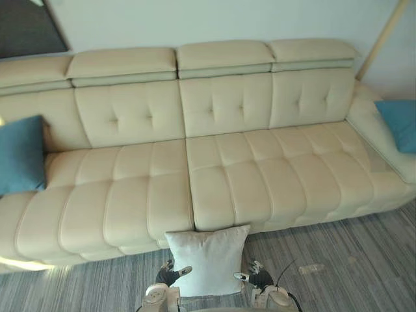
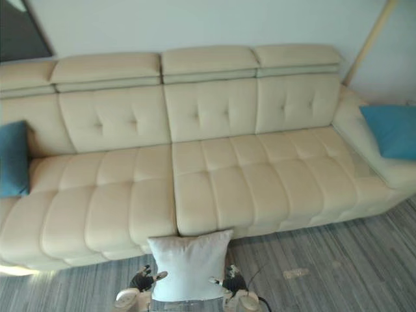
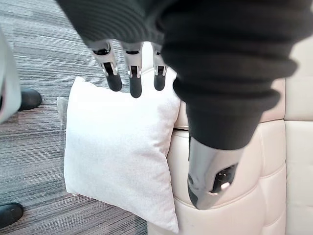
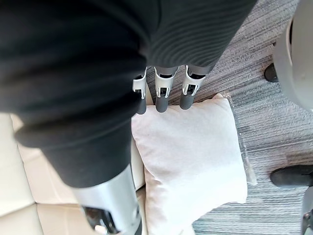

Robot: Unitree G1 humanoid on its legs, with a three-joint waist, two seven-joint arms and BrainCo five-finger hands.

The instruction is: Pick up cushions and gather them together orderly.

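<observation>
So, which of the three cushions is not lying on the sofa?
The white cushion: it stands on the floor against the sofa. The left blue cushion and right blue cushion lie on the sofa's ends.

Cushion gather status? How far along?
Nothing gathered yet: left blue cushion and right blue cushion sit at opposite ends of the sofa. In hand: nothing gripped; left hand and right hand, open, flank the white cushion against the sofa front. Left: collect all three.

White cushion (image 1: pixel 208 257) matt woven cloth, sofa (image 1: pixel 260 175) smooth cream leather with slight sheen, floor (image 1: pixel 364 260) rough striped carpet
</observation>
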